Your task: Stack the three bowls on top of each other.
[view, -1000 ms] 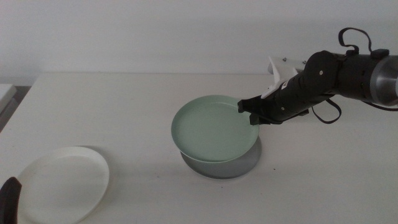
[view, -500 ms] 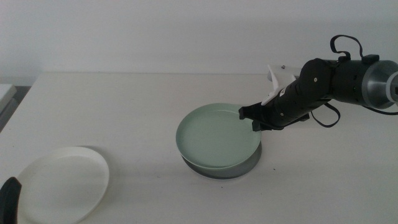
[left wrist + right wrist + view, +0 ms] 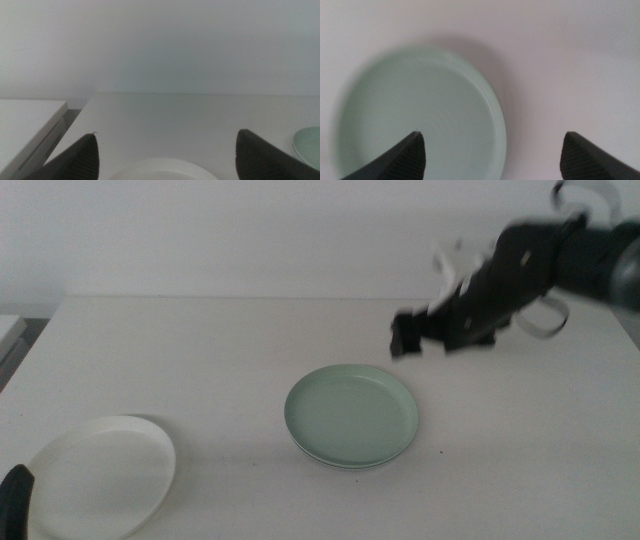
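Mint green bowl [image 3: 351, 417] sits nested on the grey bowl [image 3: 345, 462] near the middle of the worktop [image 3: 200, 350]; only a thin sliver of grey shows under its near edge. In the right wrist view the mint bowl [image 3: 420, 115] lies flat, nothing on it.

Right end effector [image 3: 418, 338] hangs above the worktop, behind and to the right of that pair, clear of the rim, motion-blurred. Jaws wide apart in its wrist view [image 3: 492, 155], nothing between them.

White bowl [image 3: 98, 477] sits alone at the near left corner of the worktop, well apart from the other two. Open surface between it and the stack, nothing in the way.

Left end effector [image 3: 14, 495] waits at the bottom-left edge, just beside the white bowl. Its wrist view [image 3: 167, 160] shows jaws spread wide, empty, with the white bowl's rim [image 3: 160, 175] just ahead between them and a slice of the mint bowl [image 3: 307, 147] off to one side.

A pale slab-like object [image 3: 27, 125] sits beyond the worktop's left edge; can't tell what it is.
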Action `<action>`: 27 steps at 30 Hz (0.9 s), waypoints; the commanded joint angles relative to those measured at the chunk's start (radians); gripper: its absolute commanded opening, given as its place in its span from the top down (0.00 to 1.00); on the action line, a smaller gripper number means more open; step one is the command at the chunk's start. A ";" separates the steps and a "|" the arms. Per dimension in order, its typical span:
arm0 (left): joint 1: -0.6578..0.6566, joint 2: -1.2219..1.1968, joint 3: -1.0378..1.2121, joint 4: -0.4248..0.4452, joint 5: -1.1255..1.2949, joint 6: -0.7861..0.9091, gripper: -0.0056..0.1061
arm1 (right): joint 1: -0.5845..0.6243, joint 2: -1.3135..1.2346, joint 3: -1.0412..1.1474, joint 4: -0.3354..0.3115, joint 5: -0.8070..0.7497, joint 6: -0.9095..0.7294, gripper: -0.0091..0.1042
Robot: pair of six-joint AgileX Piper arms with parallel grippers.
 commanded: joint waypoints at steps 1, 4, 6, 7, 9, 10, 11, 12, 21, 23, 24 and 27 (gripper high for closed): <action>0.000 -0.004 -0.001 0.000 -0.013 0.000 0.11 | 0.002 -0.086 -0.072 -0.039 0.080 -0.026 0.10; 0.000 -0.004 -0.001 0.000 -0.013 0.000 0.11 | 0.002 -0.201 -0.132 0.035 0.124 -0.152 0.10; 0.000 -0.004 -0.001 0.000 -0.013 0.000 0.11 | 0.002 -0.303 -0.137 0.134 0.127 -0.276 0.10; 0.000 -0.004 -0.001 0.000 -0.013 0.000 0.11 | 0.002 -0.351 -0.137 0.166 0.141 -0.304 0.10; 0.000 -0.004 -0.001 0.000 -0.013 0.000 0.11 | 0.002 -0.430 -0.137 0.188 0.185 -0.321 0.10; 0.000 -0.004 -0.001 0.000 -0.013 0.000 0.11 | 0.002 -0.461 -0.137 0.188 0.211 -0.323 0.10; 0.000 -0.004 -0.001 0.000 -0.013 0.000 0.11 | 0.002 -0.504 -0.135 0.188 0.246 -0.326 0.10; 0.000 -0.004 -0.001 0.000 -0.013 0.000 0.11 | 0.002 -0.540 -0.124 0.188 0.272 -0.329 0.10; 0.000 -0.004 -0.001 0.000 -0.013 0.000 0.11 | 0.002 -0.884 0.165 0.205 0.241 -0.347 0.10; 0.000 -0.004 -0.001 0.000 -0.013 0.000 0.11 | 0.002 -0.949 0.218 0.223 0.213 -0.347 0.10; 0.000 -0.004 -0.001 0.000 -0.013 0.000 0.11 | 0.002 -0.977 0.241 0.230 0.197 -0.347 0.10; 0.000 -0.004 -0.001 0.000 -0.013 0.000 0.11 | 0.002 -1.029 0.291 0.232 0.160 -0.347 0.10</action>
